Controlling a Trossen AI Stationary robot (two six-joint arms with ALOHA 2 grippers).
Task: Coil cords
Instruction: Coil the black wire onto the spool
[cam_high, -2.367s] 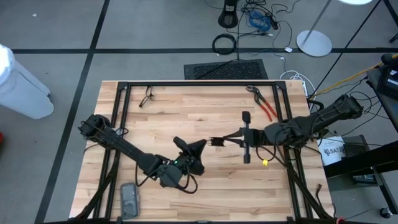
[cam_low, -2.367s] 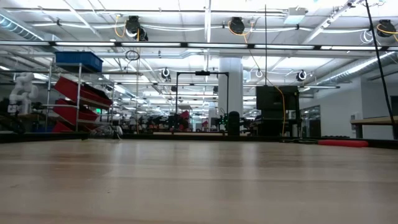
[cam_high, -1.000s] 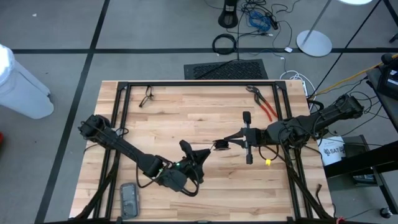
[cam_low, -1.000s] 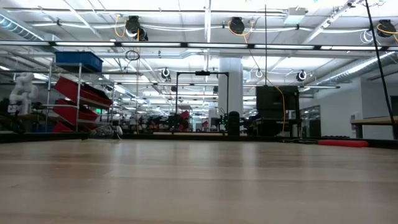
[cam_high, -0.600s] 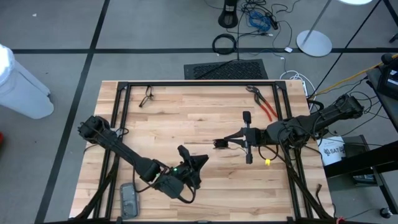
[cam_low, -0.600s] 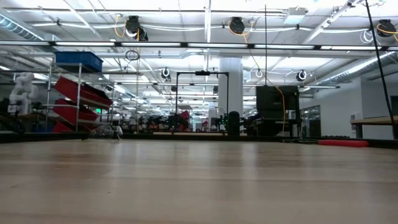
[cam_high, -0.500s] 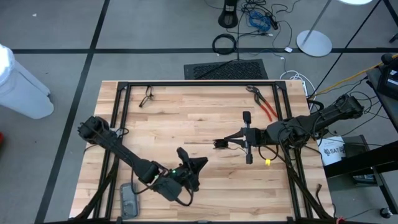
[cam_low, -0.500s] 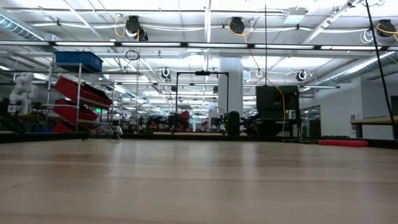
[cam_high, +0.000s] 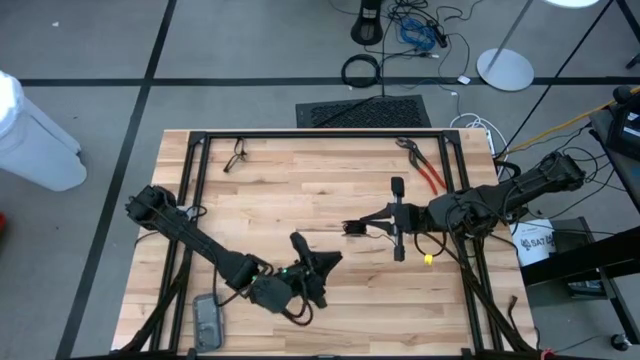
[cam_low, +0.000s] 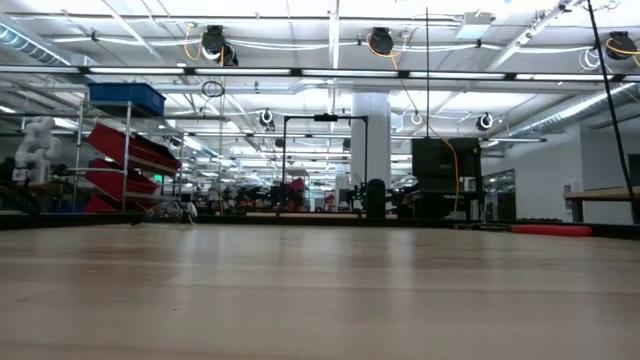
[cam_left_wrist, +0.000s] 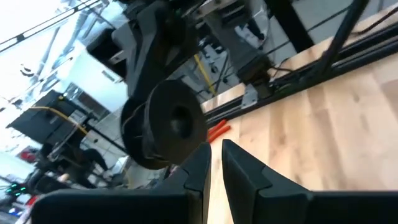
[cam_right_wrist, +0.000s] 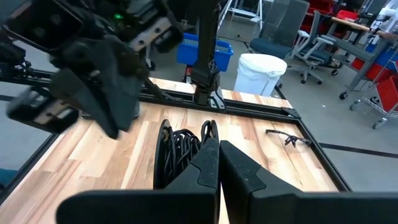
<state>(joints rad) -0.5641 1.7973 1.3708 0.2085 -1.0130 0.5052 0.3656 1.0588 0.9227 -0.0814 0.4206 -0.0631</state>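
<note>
The black cord is wound on a black spool with two round flanges. It hangs above the table's middle with my right gripper shut on it. That gripper reaches in level from the table's right. My left gripper hovers just to the near-left of the spool and points toward the right arm. Its fingers stand a narrow slit apart with nothing between them. In the right wrist view it shows as a dark blur. Neither arm shows in the low view. My right gripper pinches the spool between its two fingers, by its rim. The fingers come level from the table's right. The spool stands upright beyond the fingertips, lifted clear of the wood; the fingers hide the exact place of contact.
Red-handled pliers lie at the far right and a pair of glasses at the far left. A grey flat device sits at the near left edge. A small yellow piece lies under the right arm. Black frame rails border the table.
My left gripper has drawn back a little from the spool toward the table's near edge and turned slightly at the wrist. My right gripper has kept still with the spool.
</note>
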